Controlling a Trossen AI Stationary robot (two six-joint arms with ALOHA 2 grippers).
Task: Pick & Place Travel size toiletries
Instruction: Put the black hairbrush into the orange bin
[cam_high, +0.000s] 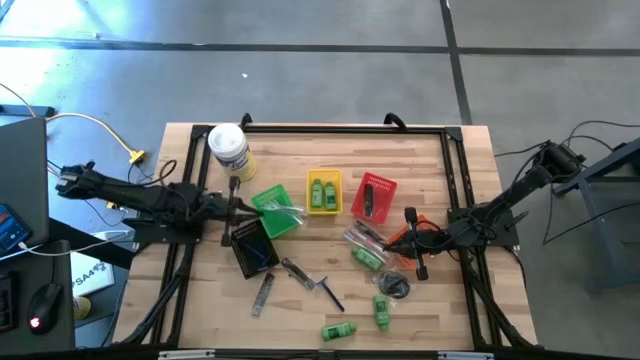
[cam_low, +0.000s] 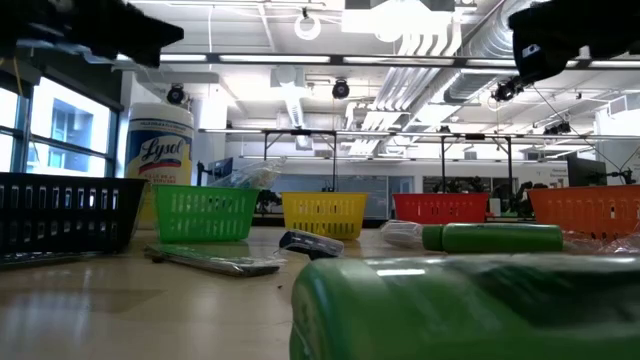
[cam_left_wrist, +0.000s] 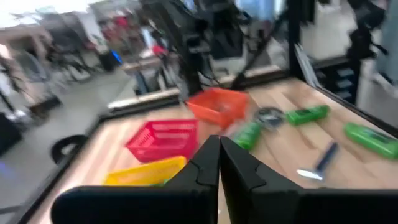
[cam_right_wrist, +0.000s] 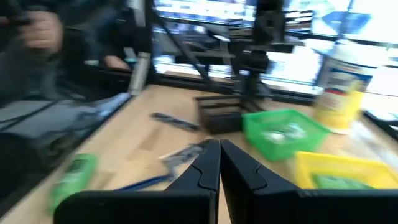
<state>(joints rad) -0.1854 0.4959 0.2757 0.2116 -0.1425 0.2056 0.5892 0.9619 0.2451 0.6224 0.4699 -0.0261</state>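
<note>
From above, my wooden table (cam_high: 200, 300) stands on a grey concrete floor, carrying a white canister (cam_high: 229, 148), a black basket (cam_high: 253, 245), a green basket (cam_high: 274, 211), a yellow basket (cam_high: 323, 191), a red basket (cam_high: 374, 196) and an orange basket (cam_high: 420, 235); green mini bottles (cam_high: 338, 329) lie near the front edge, a blue razor (cam_high: 325, 288) sits mid-table. My left tool (cam_high: 238, 208) hovers between canister and black basket, my right tool (cam_high: 412, 243) over the orange basket. At table height, a blurred green bottle (cam_low: 460, 305) fills the foreground, hiding much of the table; beyond the baskets stretches a hall with ceiling ducts. Through my left wrist, my fingers (cam_left_wrist: 205, 165) are pressed together on nothing, and the scene is smeared. Through my right wrist, my fingers (cam_right_wrist: 208, 165) are likewise together and empty; a person's hand (cam_right_wrist: 40, 28) shows blurred beyond the table.
</note>
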